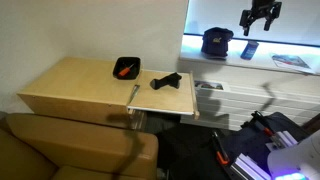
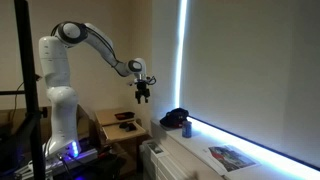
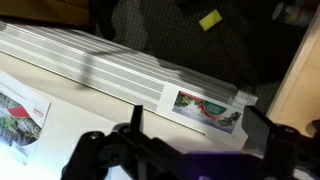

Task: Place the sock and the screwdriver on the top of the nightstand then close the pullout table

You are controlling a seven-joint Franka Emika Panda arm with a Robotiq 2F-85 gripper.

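The black sock [image 1: 166,81] lies on the pullout table [image 1: 168,100], which sticks out from the side of the light tan nightstand [image 1: 75,88]. The screwdriver [image 1: 124,70] shows as a red-orange handle inside a black tray [image 1: 128,62] on the nightstand's top. My gripper [image 1: 259,17] hangs high above the white shelf, far from the nightstand, open and empty. It also shows in an exterior view [image 2: 143,94]. In the wrist view the open gripper [image 3: 200,135] frames the shelf's white top and a slatted grille.
A black cap [image 1: 217,41] and a small dark item [image 1: 249,49] sit on the white shelf unit [image 1: 250,75], with a magazine [image 1: 291,61] further along. A brown sofa [image 1: 70,145] stands in front of the nightstand. Cables and gear lie around my base.
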